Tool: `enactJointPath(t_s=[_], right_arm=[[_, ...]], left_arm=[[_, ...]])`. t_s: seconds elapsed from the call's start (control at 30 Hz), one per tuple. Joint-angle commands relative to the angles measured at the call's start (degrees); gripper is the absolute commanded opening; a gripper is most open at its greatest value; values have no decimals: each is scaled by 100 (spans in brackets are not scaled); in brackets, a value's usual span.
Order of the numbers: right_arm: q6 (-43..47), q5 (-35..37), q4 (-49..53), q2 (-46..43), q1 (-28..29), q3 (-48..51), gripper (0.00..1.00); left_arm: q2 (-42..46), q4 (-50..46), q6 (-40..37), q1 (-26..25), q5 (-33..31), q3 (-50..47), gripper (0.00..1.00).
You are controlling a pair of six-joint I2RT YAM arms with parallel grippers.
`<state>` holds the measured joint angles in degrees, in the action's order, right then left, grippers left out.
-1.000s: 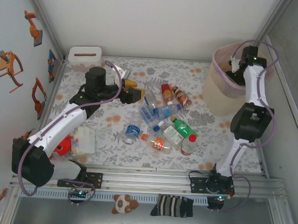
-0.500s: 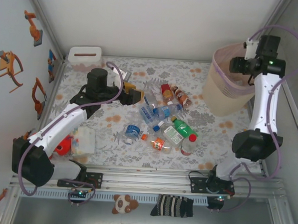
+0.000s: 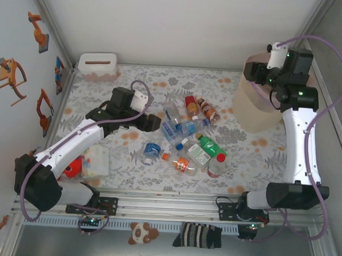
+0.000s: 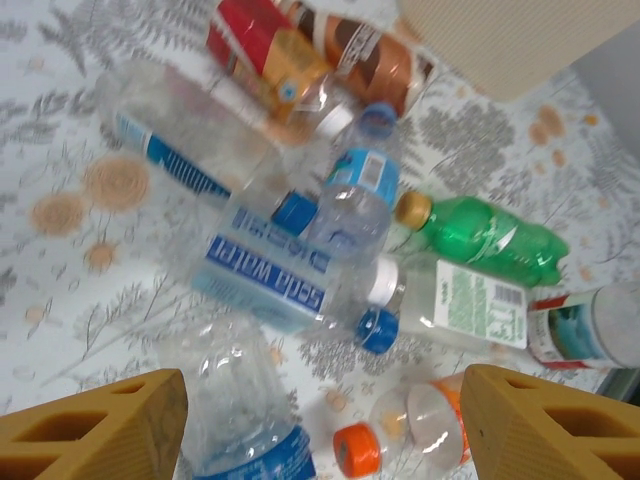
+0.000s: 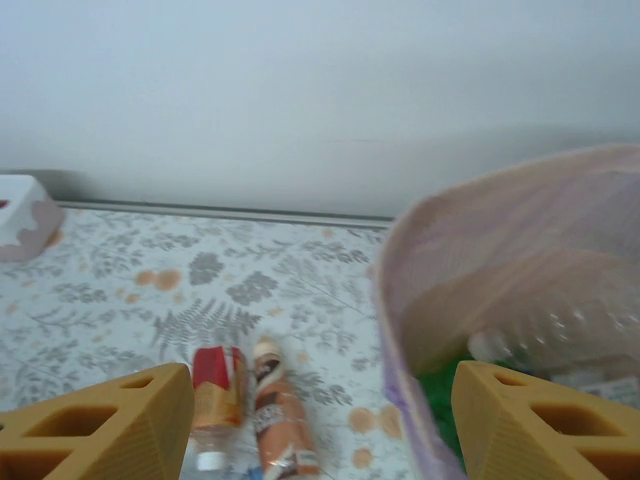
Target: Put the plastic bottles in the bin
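Our left gripper (image 4: 320, 425) hung open, empty, over the plastic bottles (image 3: 189, 137) heaped mid-table; the right gripper (image 5: 320, 420) gaped empty above the bin (image 3: 256, 112) (bottles already inside). Next, we judged: lower, pinch one.

1. Your left arm (image 3: 72, 143) stretches low and forward; the left gripper (image 3: 153, 122) has its jaws apart, holding nothing.
2. Your right arm (image 3: 299, 135) stands tall; the right gripper (image 3: 252, 71) is raised, jaws apart, holding nothing.
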<state>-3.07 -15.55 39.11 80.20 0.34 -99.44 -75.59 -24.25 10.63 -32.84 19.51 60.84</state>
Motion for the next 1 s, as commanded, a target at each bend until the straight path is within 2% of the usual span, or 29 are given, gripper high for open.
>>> enactJointPath(t_s=[0.0,0.27,0.47,0.67,0.97], right_arm=[[-209,-105,-462,-134,232,142,67],[-330,-178,-889,-172,554,470,67],[-357,-270,-1046,-120,630,578,67],[-360,-330,-1071,-69,682,599,67],[-347,-378,-1131,-40,748,646,68]], left_arm=[[-61,-655,329,-127,-405,-154,71],[-250,-1156,1079,-399,-543,-464,72],[-169,-1252,1752,-875,-626,-931,71],[-112,-1215,2476,-1358,-1113,-1425,65],[-463,-925,2508,-1515,-1389,-1555,55]])
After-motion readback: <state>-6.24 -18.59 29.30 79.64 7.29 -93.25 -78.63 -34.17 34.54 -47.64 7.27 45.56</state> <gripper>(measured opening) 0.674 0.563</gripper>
